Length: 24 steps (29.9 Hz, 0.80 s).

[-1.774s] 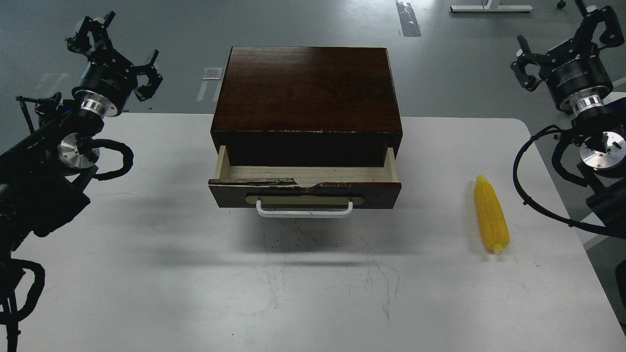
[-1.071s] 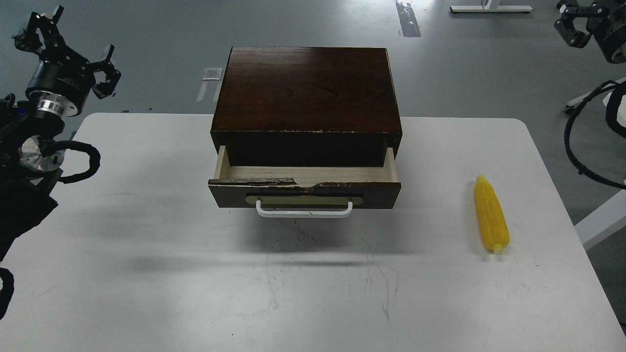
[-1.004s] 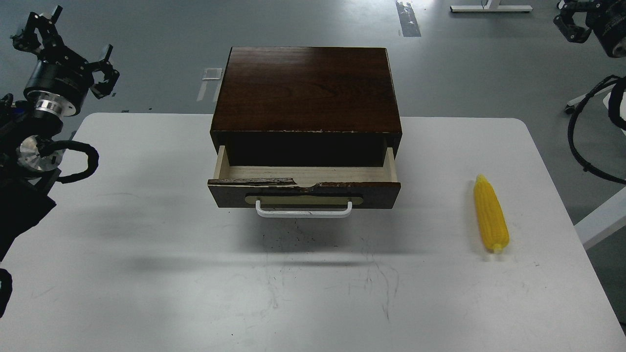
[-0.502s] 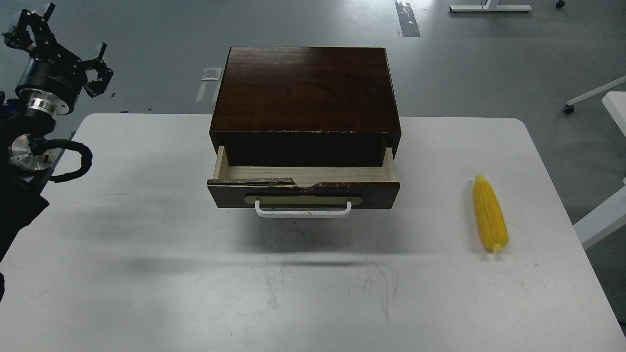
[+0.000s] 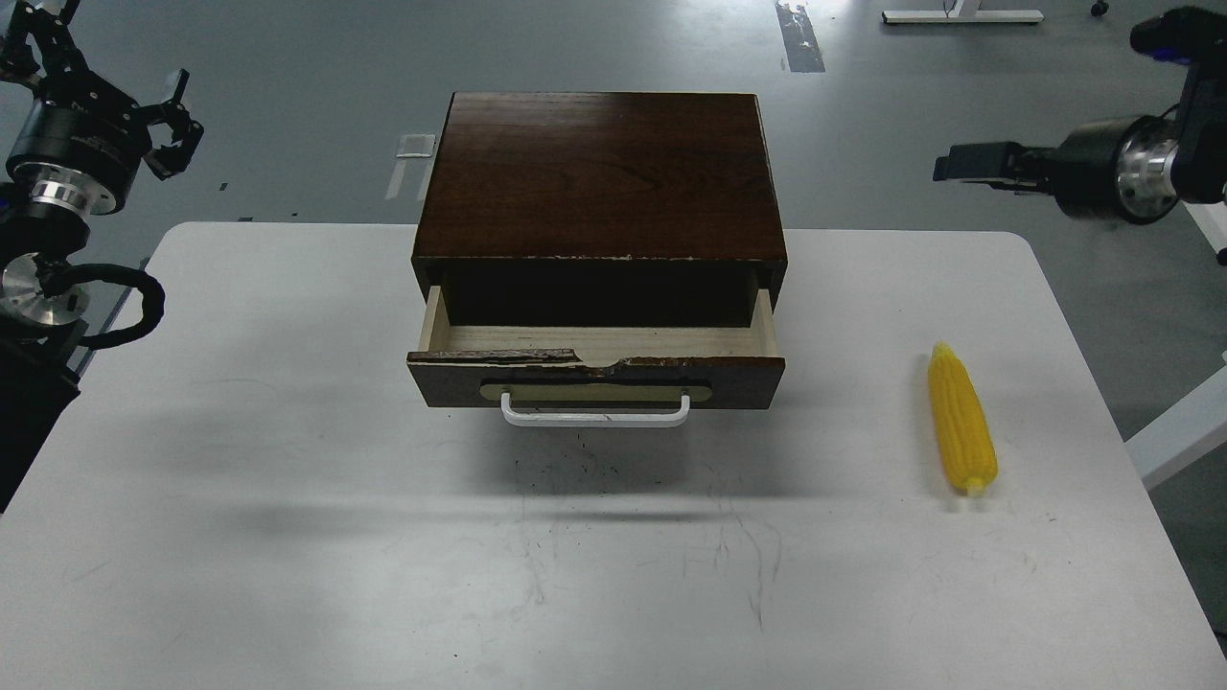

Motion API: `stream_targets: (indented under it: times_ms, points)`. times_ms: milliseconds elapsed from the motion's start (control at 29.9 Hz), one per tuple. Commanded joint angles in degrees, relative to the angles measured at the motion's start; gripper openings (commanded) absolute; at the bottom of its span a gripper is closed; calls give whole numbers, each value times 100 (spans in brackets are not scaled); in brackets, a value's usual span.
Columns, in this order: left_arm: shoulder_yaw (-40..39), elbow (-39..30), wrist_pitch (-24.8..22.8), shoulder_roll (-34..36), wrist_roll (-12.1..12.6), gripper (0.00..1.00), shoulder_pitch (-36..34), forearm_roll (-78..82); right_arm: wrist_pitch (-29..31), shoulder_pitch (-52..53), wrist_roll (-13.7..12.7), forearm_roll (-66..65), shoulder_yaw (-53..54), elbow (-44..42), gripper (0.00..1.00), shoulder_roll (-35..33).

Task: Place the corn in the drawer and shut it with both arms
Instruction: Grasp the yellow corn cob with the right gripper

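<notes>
The yellow corn (image 5: 961,431) lies on the white table (image 5: 288,479) at the right, stub end toward me. The drawer (image 5: 594,369) is pulled partly out of the dark brown cabinet (image 5: 599,172); its pale inside is empty and its white handle (image 5: 594,414) faces me. My left gripper (image 5: 105,53) is open and empty, raised beyond the table's far left corner. My right gripper (image 5: 959,163) points left above the table's far right edge, well behind the corn. It is seen side-on, so its fingers cannot be told apart.
The cabinet stands at the table's far middle. Scuff marks and crumbs lie in front of the drawer. A white table leg (image 5: 1174,441) shows off the right edge. Grey floor lies beyond.
</notes>
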Motion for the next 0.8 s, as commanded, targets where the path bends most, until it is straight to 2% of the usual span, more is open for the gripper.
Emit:
stream_targets:
  times_ms: [0, 268, 536, 770]
  points:
    - [9, -2, 0, 23, 0, 98, 7, 2, -243, -403, -144, -6, -12, 262, 100, -96]
    - [9, -2, 0, 23, -26, 98, 42, 2, -647, -1615, -144, -15, -3, 306, 97, 149]
    - [18, -11, 0, 155, 18, 98, 7, 19, -1289, -2196, -153, -41, -21, 210, 90, 387]
    - [18, -11, 0, 199, 9, 98, 68, 54, -1360, -2355, -170, -50, -38, -10, 87, 546]
